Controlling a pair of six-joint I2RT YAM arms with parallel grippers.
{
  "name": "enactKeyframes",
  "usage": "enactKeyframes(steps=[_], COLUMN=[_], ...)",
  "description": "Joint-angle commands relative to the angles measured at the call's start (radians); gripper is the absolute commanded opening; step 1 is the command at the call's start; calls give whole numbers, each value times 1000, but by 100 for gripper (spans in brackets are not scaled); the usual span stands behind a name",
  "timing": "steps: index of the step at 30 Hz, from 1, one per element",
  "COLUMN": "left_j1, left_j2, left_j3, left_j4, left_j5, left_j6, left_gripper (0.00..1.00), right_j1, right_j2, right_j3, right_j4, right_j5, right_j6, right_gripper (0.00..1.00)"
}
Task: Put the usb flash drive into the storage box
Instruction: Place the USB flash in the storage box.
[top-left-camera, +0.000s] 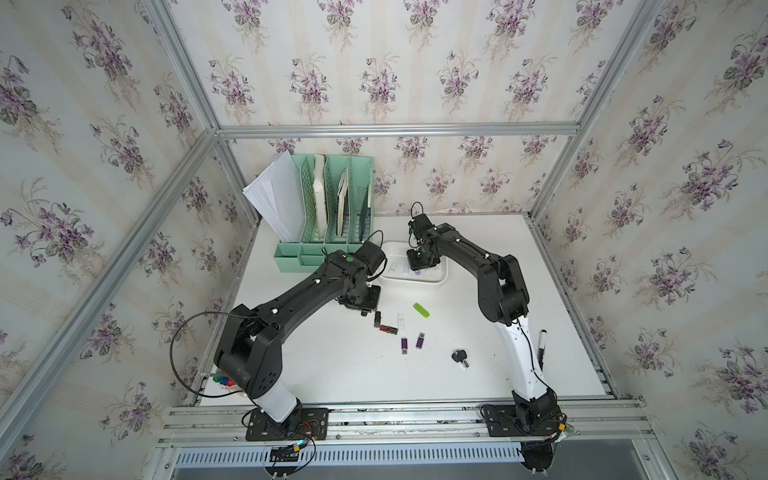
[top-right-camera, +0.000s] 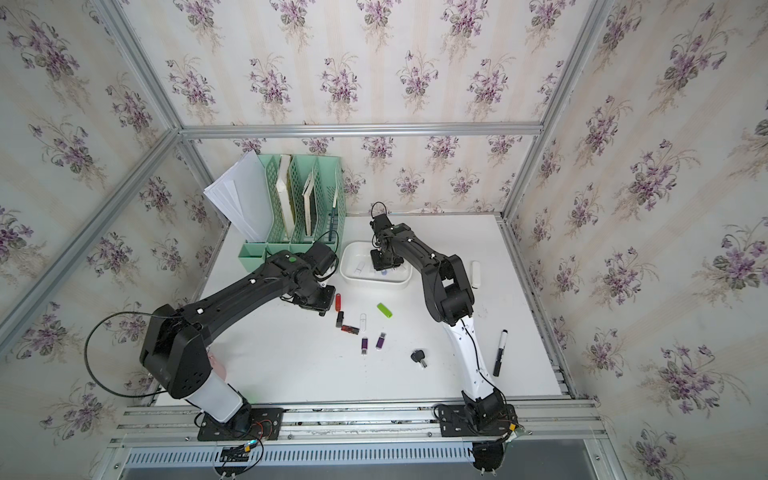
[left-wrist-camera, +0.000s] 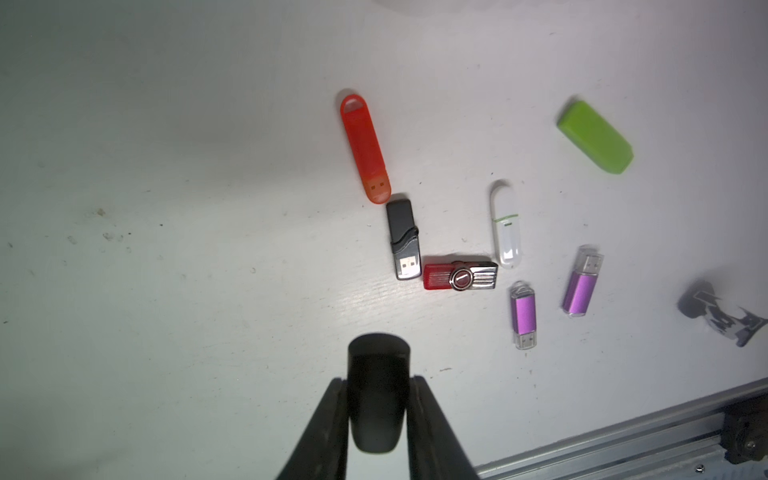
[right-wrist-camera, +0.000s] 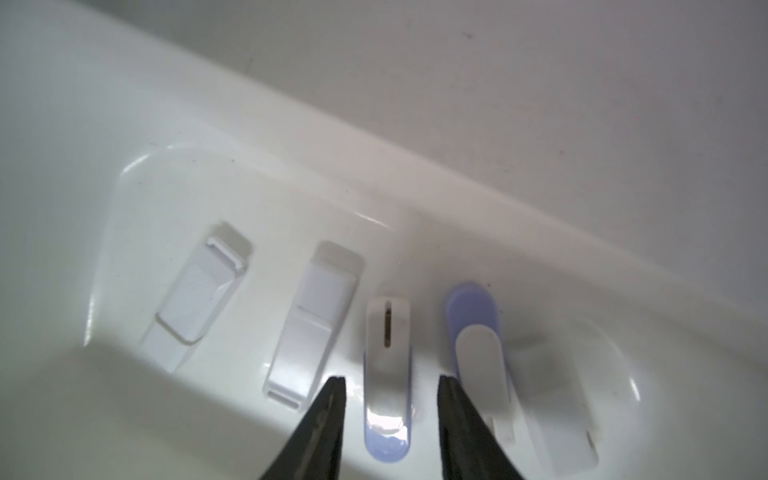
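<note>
Closest to the lens, right wrist view: right hand (right-wrist-camera: 390, 379), released, fingers parted either side of a white-and-lilac flash drive (right-wrist-camera: 387, 374). Lies flat on the floor of the storage box (right-wrist-camera: 291, 124), no visible contact with either fingertip. Alongside it: a lilac-and-white drive (right-wrist-camera: 478, 345) just beside, a pale drive (right-wrist-camera: 311, 328), a corner white drive (right-wrist-camera: 195, 303).

Over at the left hand (left-wrist-camera: 376, 379): clenched on a dark rounded piece, taken for a black flash drive (left-wrist-camera: 376, 419). Hangs over bare desk (left-wrist-camera: 166, 208), near the box rim (top-left-camera: 432, 281) but not over it.

Step in hand, as judged: right-side drop-off at the point of release; left-side load gripped, not yet at the box. Next calls for a straight lift of the right hand above the box wall before any sideways swing, then room for the left to come in over the rim.

On the desk, loose cluster: orange drive (left-wrist-camera: 365, 149), dark grey drive (left-wrist-camera: 403, 239), red swivel drive (left-wrist-camera: 459, 277), end to end, touching or nearly, cannot tell; tight for fingers. Beside the swivel, a white green-banded drive (left-wrist-camera: 507, 224). Below, a purple drive (left-wrist-camera: 523, 313) and a second purple drive (left-wrist-camera: 582, 286), apart. Lone green drive (left-wrist-camera: 594, 137), open room all round; likely the easiest pick.

Edges: mint file organizer (top-left-camera: 332, 208) close behind the left wrist; black key (top-left-camera: 460, 357) and marker (top-left-camera: 541, 347) toward the right side, well clear of the box.
</note>
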Motion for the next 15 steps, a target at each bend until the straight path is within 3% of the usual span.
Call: enactKeyframes(steps=[1,7,15], left_j1=[8,17,20], left_j2=[14,104,324], left_j3=[55,224,516], left_j4=[-43,-74,-102], left_j5=[4,24,81], left_j6=[30,71,127], left_gripper=[28,28,28], right_j1=[1,-20,-125], right_j2=[-53,-238,-476], right_j3=[-14,-128,-415], right_j4=[24,62,106], right_j5=[19,76,100], right_j6=[16,60,110], right_gripper=[42,44,44])
